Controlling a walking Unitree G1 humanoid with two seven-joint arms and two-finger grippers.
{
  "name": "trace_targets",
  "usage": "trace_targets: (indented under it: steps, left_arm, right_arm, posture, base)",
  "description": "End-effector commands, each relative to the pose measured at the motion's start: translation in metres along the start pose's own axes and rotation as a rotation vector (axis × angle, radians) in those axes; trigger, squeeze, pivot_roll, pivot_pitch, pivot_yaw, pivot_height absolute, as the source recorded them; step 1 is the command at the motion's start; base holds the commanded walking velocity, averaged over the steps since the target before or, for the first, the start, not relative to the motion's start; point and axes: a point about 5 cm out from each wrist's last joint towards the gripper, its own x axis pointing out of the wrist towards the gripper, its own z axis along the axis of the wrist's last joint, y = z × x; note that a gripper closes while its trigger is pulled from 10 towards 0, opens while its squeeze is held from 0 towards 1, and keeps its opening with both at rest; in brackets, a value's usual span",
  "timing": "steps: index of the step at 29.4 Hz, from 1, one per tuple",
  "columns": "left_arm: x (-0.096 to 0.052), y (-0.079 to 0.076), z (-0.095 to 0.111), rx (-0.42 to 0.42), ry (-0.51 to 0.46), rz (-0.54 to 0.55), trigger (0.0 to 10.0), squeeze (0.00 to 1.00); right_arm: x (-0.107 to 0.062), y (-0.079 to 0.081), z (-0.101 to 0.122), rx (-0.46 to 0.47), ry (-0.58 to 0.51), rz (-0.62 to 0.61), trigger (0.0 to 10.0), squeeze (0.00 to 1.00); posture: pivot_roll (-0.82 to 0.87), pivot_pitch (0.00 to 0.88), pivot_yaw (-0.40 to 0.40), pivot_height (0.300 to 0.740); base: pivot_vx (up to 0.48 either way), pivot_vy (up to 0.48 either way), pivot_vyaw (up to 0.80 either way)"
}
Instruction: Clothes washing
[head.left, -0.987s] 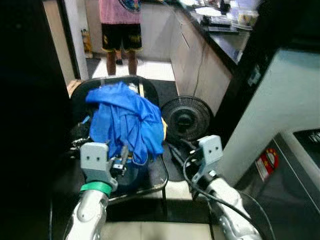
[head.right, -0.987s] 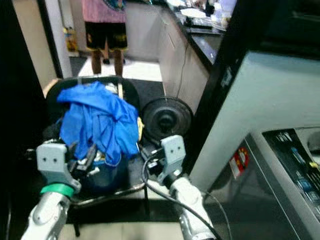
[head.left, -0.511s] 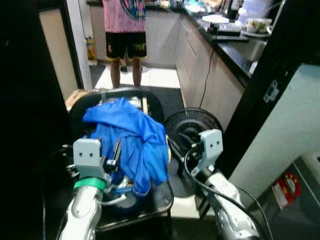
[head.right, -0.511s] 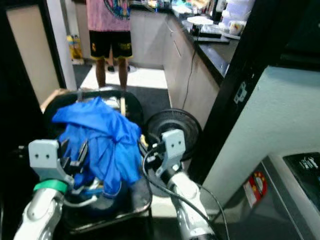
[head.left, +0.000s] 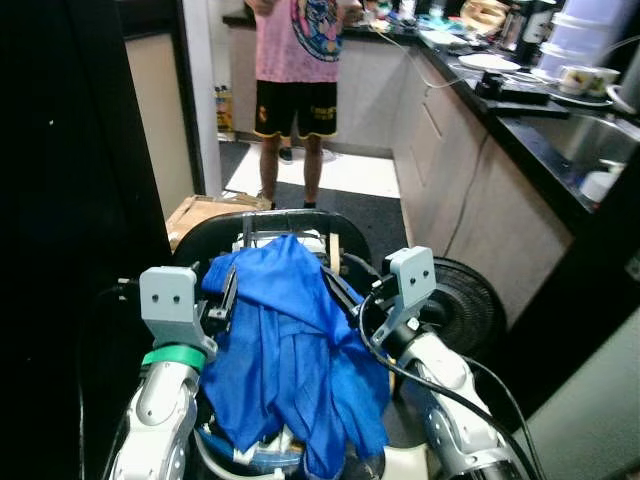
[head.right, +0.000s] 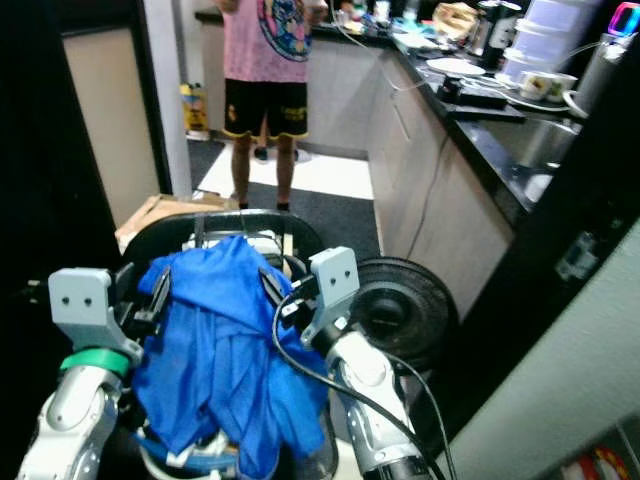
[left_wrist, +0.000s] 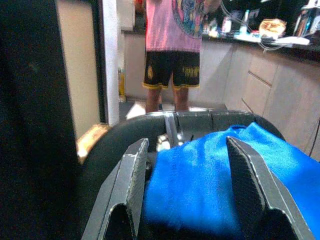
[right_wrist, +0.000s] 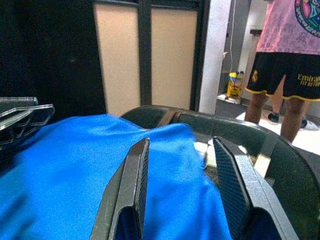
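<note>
Left wrist view: blue garment (left_wrist: 210, 175) lies between spread fingers (left_wrist: 127, 195).

This is a home kitchen. A long black counter (head.left: 540, 120) on pale cabinet fronts (head.left: 450, 190) runs along one wall, crowded with dishes (head.right: 535, 88), stacked tubs (head.right: 550, 45) and small appliances (head.left: 512, 85). A person in a pink shirt and black shorts (head.left: 297, 90) stands on the tiled floor (head.left: 350, 175) at the far end. A floor fan (head.left: 465, 310), a flattened cardboard box (head.left: 205, 212) and bottles (head.left: 222, 100) on the floor add to the lived-in look.
</note>
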Motion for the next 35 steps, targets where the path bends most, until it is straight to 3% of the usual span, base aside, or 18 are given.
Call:
trace_targets:
  steps: [1, 8, 10, 17, 20, 24, 26, 32, 34, 35]
  left_arm:
    - [-0.001, -0.003, -0.003, -0.015, 0.017, -0.013, 10.0, 0.00]
    - [0.003, -0.003, -0.001, 0.004, 0.005, -0.040, 10.0, 0.00]
    - [0.011, -0.004, 0.003, 0.047, -0.016, -0.093, 10.0, 0.00]
    - [0.021, -0.007, 0.010, 0.079, -0.053, -0.133, 10.0, 0.00]
    - [0.026, -0.010, 0.010, 0.109, -0.042, -0.161, 10.0, 0.00]
    - [0.029, -0.001, 0.008, 0.129, 0.007, -0.181, 10.0, 0.00]
    - [0.025, -0.001, 0.003, 0.178, 0.039, -0.253, 10.0, 0.00]
    - [0.024, -0.001, 0.000, 0.215, 0.068, -0.281, 10.0, 0.00]
    - [0.021, 0.000, -0.011, 0.275, 0.225, -0.305, 10.0, 0.00]
    - [0.021, 0.000, -0.011, 0.275, 0.225, -0.305, 10.0, 0.00]
  right_arm:
    - [-0.001, -0.005, 0.000, -0.006, 0.006, -0.019, 10.0, 0.00]
    - [-0.001, -0.008, 0.001, -0.021, 0.012, -0.043, 10.0, 0.00]
    - [-0.001, -0.015, -0.001, -0.015, 0.020, -0.102, 10.0, 0.00]
    - [-0.001, -0.022, -0.001, -0.002, 0.015, -0.159, 10.0, 0.00]
    - [-0.001, -0.025, -0.002, 0.032, 0.015, -0.185, 10.0, 0.00]
    - [-0.003, -0.023, -0.008, 0.050, 0.042, -0.196, 10.0, 0.00]
    - [-0.007, -0.023, -0.012, 0.029, 0.065, -0.184, 10.0, 0.00]
    - [-0.009, -0.025, -0.013, 0.027, 0.071, -0.180, 10.0, 0.00]
    - [-0.009, -0.028, -0.013, 0.020, 0.080, -0.164, 10.0, 0.00]
    - [-0.009, -0.028, -0.013, 0.020, 0.080, -0.164, 10.0, 0.00]
  posture:
    - [0.02, 0.020, -0.032, 0.740]
    - [0.02, 0.021, -0.030, 0.740]
    - [0.03, 0.031, -0.021, 0.740]
    - [0.03, 0.033, -0.011, 0.740]
    - [0.04, 0.035, 0.029, 0.740]
    - [0.04, 0.041, 0.063, 0.740]
    - [0.03, 0.044, 0.066, 0.740]
    - [0.03, 0.047, 0.063, 0.740]
    - [0.02, 0.049, 0.053, 0.740]
    - [0.02, 0.049, 0.053, 0.740]
  base:
    - [0.000, 0.000, 0.00]
    - [0.000, 0.000, 0.00]
    - [0.000, 0.000, 0.00]
    - [0.000, 0.000, 0.00]
    - [0.000, 0.000, 0.00]
    - [0.000, 0.000, 0.00]
    - [0.000, 0.000, 0.00]
    - [0.000, 0.000, 0.00]
    - [0.000, 0.000, 0.00]
    - [0.000, 0.000, 0.00]
